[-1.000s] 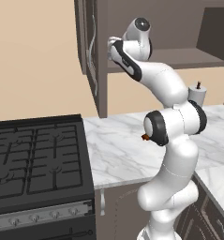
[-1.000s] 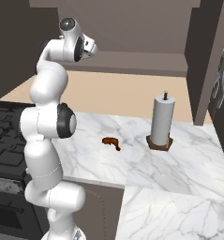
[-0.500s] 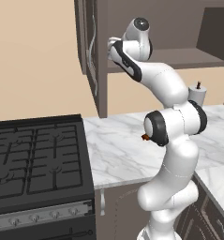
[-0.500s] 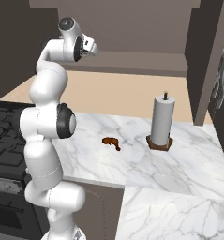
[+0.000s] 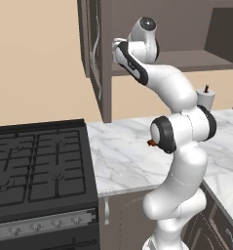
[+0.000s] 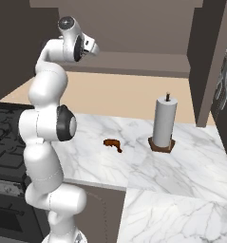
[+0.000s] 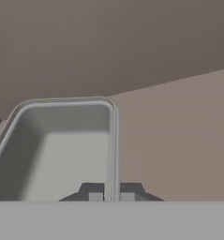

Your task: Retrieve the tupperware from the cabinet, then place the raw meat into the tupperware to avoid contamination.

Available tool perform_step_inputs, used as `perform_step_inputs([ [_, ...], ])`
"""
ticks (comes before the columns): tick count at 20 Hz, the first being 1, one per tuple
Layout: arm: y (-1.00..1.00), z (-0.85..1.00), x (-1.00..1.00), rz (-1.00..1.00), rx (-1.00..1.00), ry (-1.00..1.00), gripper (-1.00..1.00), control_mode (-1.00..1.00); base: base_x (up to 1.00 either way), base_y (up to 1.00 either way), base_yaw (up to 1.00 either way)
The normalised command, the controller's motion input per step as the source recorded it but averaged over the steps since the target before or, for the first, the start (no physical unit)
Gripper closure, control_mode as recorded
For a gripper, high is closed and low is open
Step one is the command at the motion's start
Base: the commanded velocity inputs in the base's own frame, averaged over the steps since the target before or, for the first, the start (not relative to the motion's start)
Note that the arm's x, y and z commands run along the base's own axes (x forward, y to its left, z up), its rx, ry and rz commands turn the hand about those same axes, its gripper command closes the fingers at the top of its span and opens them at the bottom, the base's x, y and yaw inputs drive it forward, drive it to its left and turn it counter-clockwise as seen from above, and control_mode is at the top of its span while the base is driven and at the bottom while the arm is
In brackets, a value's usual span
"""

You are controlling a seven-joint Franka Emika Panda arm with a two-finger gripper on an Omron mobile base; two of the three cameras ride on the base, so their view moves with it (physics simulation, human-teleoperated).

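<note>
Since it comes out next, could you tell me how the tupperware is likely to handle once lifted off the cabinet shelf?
The tupperware looks thin-walled and empty, so probably light. Pinched on one side wall by the gripper, it may tilt or flex.

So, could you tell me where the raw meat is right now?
In the right base view, the raw meat lies on the marble counter, left of the paper towel roll.

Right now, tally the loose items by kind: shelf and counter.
Tupperware, on the cabinet shelf, gripper shut on its wall: 1
Raw meat, on the counter: 1
Paper towel roll, on the counter: 1
Total: 3
</note>
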Motion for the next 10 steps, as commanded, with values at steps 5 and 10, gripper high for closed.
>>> perform_step_inputs([
  [5, -0.04, 0.28, -0.35, 0.0, 0.02, 0.0, 1.0, -1.0, 0.0, 0.0, 0.0],
  [10, -0.21, 0.18, -0.68, 0.0, 0.02, -0.01, 1.0, -1.0, 0.0, 0.0, 0.0],
])
